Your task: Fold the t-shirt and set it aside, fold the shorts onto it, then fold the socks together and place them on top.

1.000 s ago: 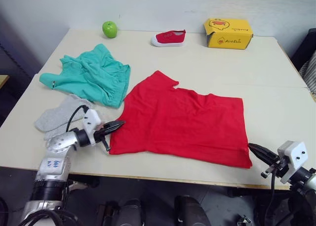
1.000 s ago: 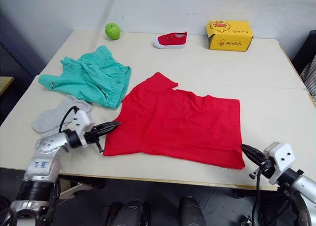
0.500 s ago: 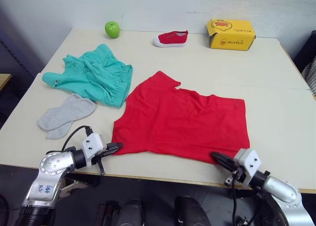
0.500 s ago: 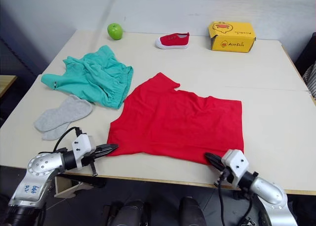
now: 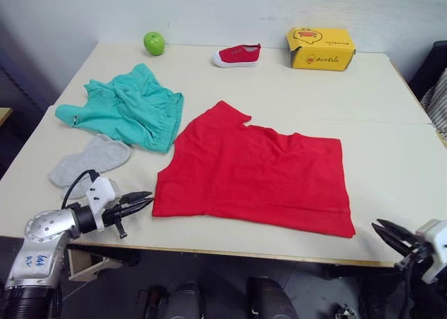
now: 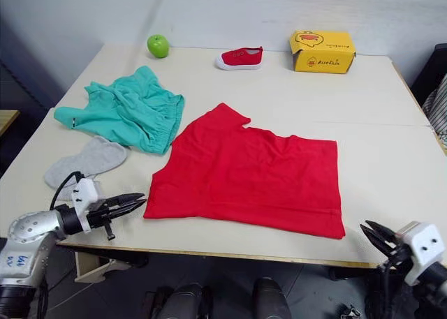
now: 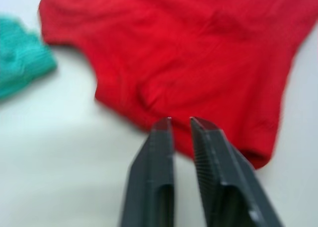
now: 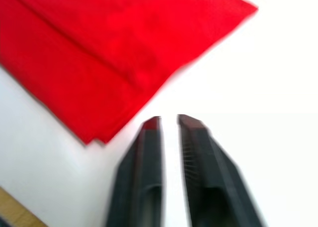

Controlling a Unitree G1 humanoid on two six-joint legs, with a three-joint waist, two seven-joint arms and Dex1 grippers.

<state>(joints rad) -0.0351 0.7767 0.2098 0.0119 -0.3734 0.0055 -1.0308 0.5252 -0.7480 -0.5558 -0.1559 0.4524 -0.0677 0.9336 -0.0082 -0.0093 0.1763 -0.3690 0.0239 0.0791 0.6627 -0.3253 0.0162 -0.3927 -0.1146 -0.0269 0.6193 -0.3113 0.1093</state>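
Left gripper [image 5: 143, 199] low at bench [image 5: 391, 151] near-left edge, forearm roughly level, black fingers [image 7: 159, 152] nearly together with a thin gap, holding nothing, tips aimed at t-shirt's near-left corner, just short of it. Right gripper [image 5: 383, 232] low over the near-right corner of bench, slim fingers [image 8: 149, 152] slightly apart, empty, pointing back toward the shirt's near-right corner, apart from it.

T-shirt [image 5: 258, 169] mid-bench, toward near edge: bright red soft cloth, folded into a rough rectangle, mostly flat with light creases, one sleeve sticking out at far-left; doubled layers visible along the near-right edge in right wrist view. Shorts [image 5: 129, 106] toward left edge, teal-green, crumpled, gathered waistband next to shirt's left side. Socks [image 5: 87, 162] near left edge, light grey knit, lying flat and overlapped, between shorts and left gripper.

Along far edge: green apple [image 5: 154, 42], small red shoe [image 5: 237, 54] with white sole, yellow cardboard box [image 5: 320, 48].
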